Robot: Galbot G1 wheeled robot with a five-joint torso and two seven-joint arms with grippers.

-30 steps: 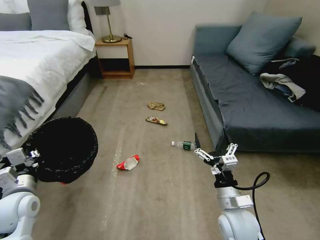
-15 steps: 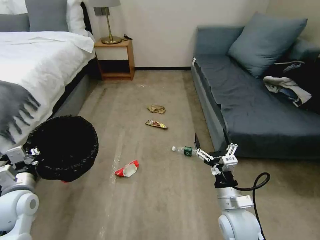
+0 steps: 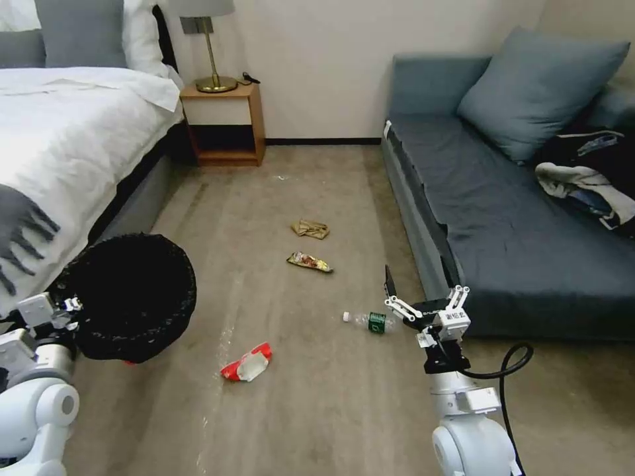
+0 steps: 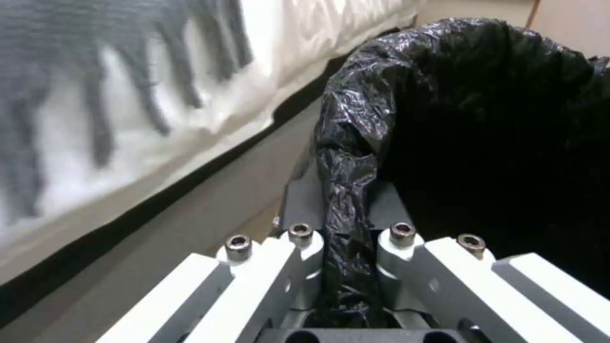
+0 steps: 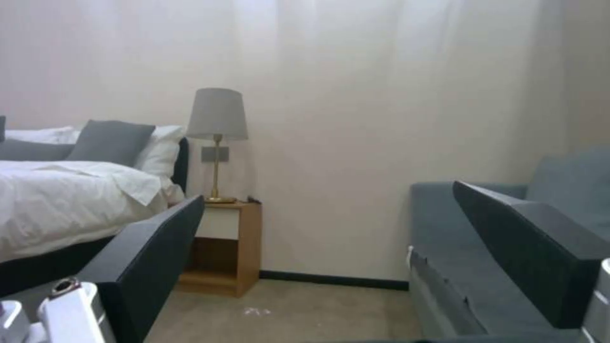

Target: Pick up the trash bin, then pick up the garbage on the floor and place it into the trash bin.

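The trash bin (image 3: 129,297), round and lined with a crinkly black bag, hangs off the floor at the lower left beside the bed. My left gripper (image 3: 56,312) is shut on its rim; the left wrist view shows the gripper (image 4: 346,202) pinching the bag-covered rim (image 4: 356,119). Garbage lies on the carpet: a red-and-white packet (image 3: 247,363), a clear bottle with a green label (image 3: 370,322), a gold wrapper (image 3: 309,262) and crumpled tan paper (image 3: 310,229). My right gripper (image 3: 420,283) is open, held above the floor just right of the bottle, and its dark pads (image 5: 152,257) hold nothing.
A white bed (image 3: 66,145) runs along the left and a blue sofa (image 3: 516,225) along the right, with a clothes heap (image 3: 589,178) on it. A wooden nightstand (image 3: 221,119) with a lamp (image 3: 205,46) stands against the far wall. Open carpet lies between bed and sofa.
The whole head view has shifted: the floor litter sits lower and nearer in the picture, so the camera moved forward. The bin stays in my left gripper and the right gripper stays open.
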